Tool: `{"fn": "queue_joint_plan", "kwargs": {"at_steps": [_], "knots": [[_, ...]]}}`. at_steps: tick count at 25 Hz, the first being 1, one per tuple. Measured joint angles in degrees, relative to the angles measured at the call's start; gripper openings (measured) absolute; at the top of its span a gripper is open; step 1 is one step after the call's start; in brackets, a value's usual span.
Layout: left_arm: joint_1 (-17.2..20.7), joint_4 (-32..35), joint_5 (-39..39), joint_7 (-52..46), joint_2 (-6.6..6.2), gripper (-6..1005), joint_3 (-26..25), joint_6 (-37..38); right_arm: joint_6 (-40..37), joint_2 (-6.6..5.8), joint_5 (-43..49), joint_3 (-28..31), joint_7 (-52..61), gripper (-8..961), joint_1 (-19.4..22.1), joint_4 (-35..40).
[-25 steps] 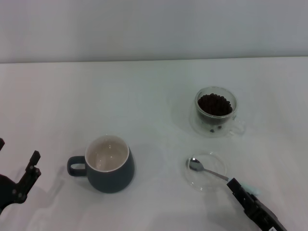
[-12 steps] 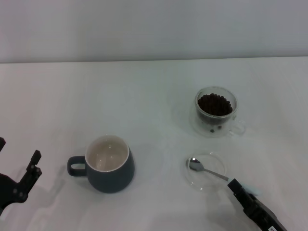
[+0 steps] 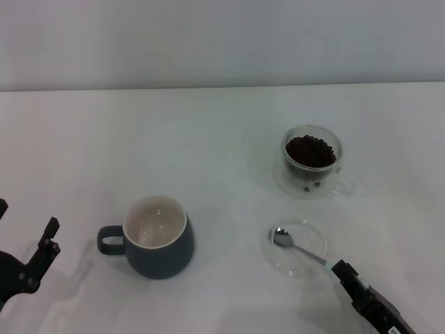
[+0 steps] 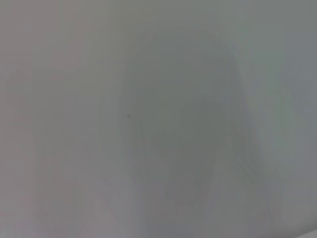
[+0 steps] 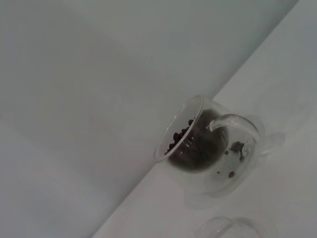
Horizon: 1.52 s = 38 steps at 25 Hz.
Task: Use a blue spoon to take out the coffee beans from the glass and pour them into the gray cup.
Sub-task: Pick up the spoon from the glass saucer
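we see the white table [image 3: 208, 139] from the head view, with the glass [image 3: 312, 161] standing toward the far right, upright and well filled with the coffee beans [image 3: 311, 151]. a few loose beans sit lower down, seemingly between its clear walls. in the right wrist view the same glass [image 5: 208, 148] shows its rim, its small side handle and the dark beans [image 5: 195, 148] inside, with a wall rising behind it.

nearer to us and left of centre stands the gray cup [image 3: 158, 237], upright, its loop handle pointing to the robot's left and its cream inside bare. it is well apart from the glass.

in front of the glass lies a flat round clear dish [image 3: 299, 248]. the blue spoon [image 3: 292, 244] rests across it, its shiny bowl on the dish's left part and its thin stem running toward the near right. the pale handle end is hidden under the right gripper [image 3: 346, 273], which sits right at the end of the stem, low at the picture's edge. we cannot tell whether its jaws are parted or closed on the handle.

the left gripper [image 3: 31, 261] hangs at the near left edge, well apart from the gray cup, with its fingers spread and nothing between them. its own wrist view shows only a blank pale surface
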<state>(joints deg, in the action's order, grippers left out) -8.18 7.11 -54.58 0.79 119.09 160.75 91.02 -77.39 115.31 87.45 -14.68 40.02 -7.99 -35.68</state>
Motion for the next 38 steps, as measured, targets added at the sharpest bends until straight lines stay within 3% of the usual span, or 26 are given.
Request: {"fn": "queue_joint_plan", "kwargs": {"at_steps": [3, 8, 38], "knots": [[-0.01, 0.0, 0.0, 0.0, 0.0, 761, 0.0, -0.05, -0.06, 0.0, 0.0, 0.0, -0.01, 276, 0.01, 0.0], [-0.08, 0.0, 0.0, 0.0, 0.0, 761, 0.0, -0.13, -0.06, 0.0, 0.0, 0.0, -0.03, 152, -0.01, 0.0], [-0.59, 0.01, 0.0, 0.0, 0.09, 761, 0.01, -1.67, -5.01, -0.35, 0.09, -4.41, 7.14, 154, -0.27, 4.83]]}}
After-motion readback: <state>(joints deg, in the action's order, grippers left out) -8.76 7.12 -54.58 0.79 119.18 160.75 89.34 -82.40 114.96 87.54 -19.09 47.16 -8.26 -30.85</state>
